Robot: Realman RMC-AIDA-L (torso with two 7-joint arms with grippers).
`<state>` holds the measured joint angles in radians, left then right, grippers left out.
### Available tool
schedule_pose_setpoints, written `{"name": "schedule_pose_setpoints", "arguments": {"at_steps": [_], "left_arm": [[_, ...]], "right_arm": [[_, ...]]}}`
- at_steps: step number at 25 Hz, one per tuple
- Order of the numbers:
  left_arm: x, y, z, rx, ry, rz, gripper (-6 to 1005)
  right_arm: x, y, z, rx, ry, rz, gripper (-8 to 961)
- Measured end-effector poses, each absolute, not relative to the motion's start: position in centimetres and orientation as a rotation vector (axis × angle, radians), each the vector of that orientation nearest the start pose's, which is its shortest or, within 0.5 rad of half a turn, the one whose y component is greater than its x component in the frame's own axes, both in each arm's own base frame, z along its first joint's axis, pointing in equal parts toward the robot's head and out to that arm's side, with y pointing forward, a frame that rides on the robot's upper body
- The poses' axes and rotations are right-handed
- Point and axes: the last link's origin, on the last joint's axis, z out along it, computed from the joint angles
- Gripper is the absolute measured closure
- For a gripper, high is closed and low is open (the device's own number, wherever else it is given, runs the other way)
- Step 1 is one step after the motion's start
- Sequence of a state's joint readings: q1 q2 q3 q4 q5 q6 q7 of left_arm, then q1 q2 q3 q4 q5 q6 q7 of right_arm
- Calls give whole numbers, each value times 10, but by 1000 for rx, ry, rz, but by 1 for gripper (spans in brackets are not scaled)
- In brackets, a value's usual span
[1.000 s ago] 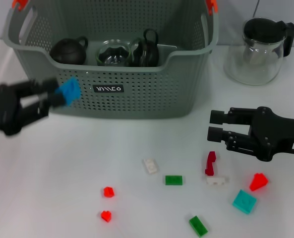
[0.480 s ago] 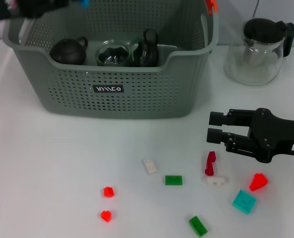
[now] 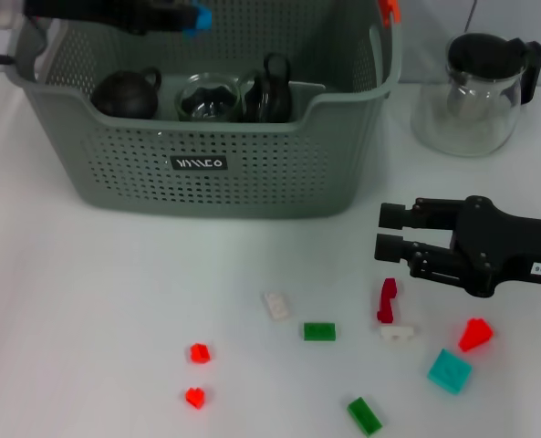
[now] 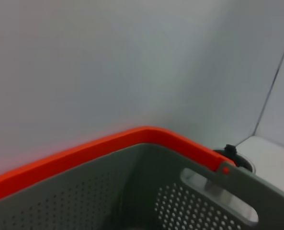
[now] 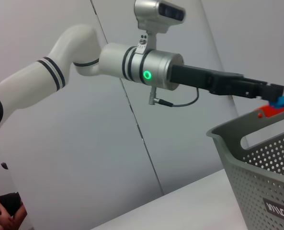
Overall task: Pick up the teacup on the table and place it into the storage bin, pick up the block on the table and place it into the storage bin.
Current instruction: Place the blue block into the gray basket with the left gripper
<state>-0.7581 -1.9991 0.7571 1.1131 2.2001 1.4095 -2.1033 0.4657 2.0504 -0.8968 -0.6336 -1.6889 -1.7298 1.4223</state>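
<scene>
Above the storage bin (image 3: 252,173), a blue block (image 3: 198,18) is held clamped in the left gripper (image 3: 183,17), awaiting release, while the right gripper (image 3: 390,232), jaws apart, is parked beside the bin.

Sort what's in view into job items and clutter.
Job: storage bin; blue block held over it by left gripper; loose bricks like the green block.
Clutter: glass pitcher; right gripper, hovering above the table.
</scene>
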Motion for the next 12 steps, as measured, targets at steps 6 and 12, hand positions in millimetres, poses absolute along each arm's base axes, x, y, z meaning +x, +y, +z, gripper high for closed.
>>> {"name": "schedule_pose_setpoints", "arguments": {"at_steps": [6, 12], "left_arm": [[-152, 442, 90, -2460, -709, -368, 594], [-153, 448, 77, -2414, -728, -301, 593]], "right_arm": [[236, 303, 4, -2805, 619, 1069, 459], [236, 303, 5, -2805, 619, 1069, 459]]}}
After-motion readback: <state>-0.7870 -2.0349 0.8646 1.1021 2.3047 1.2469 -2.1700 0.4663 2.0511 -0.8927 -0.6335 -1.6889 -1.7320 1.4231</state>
